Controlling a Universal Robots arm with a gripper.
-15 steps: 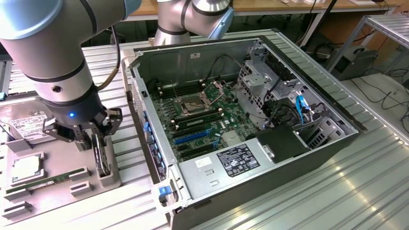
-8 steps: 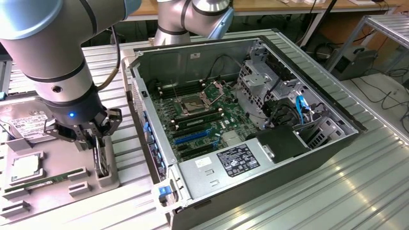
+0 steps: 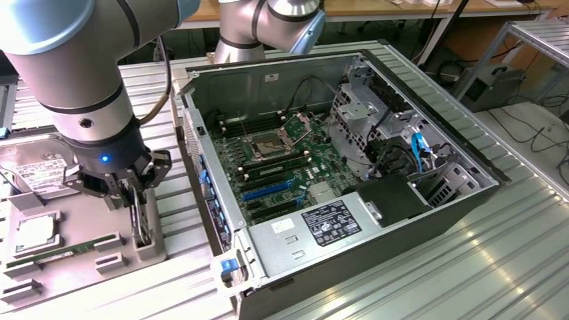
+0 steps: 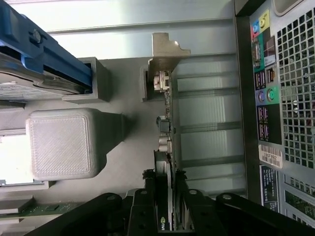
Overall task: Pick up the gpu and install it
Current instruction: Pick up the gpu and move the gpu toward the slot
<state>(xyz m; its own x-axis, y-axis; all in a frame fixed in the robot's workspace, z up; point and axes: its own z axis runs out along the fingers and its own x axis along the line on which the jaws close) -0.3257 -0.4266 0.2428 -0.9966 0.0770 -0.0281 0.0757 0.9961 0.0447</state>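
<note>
**Gpu gripped on edge in its holder**

At the lower left of the exterior view, the gpu (image 3: 140, 227) is being clasped on both faces by the gripper (image 3: 135, 205), upright in the grey holder (image 3: 151, 253). A straight, untilted lift is judged best, so the silver bracket (image 4: 165, 49) is being spared any scraping. Counted: one gpu, one hard drive (image 3: 40, 172), one RAM stick (image 3: 62, 253), one open computer case (image 3: 258, 87).

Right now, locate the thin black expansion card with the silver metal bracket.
The gpu stands on edge in the grey holder tray, at the exterior view's left of the open computer case, directly under the gripper.
</note>
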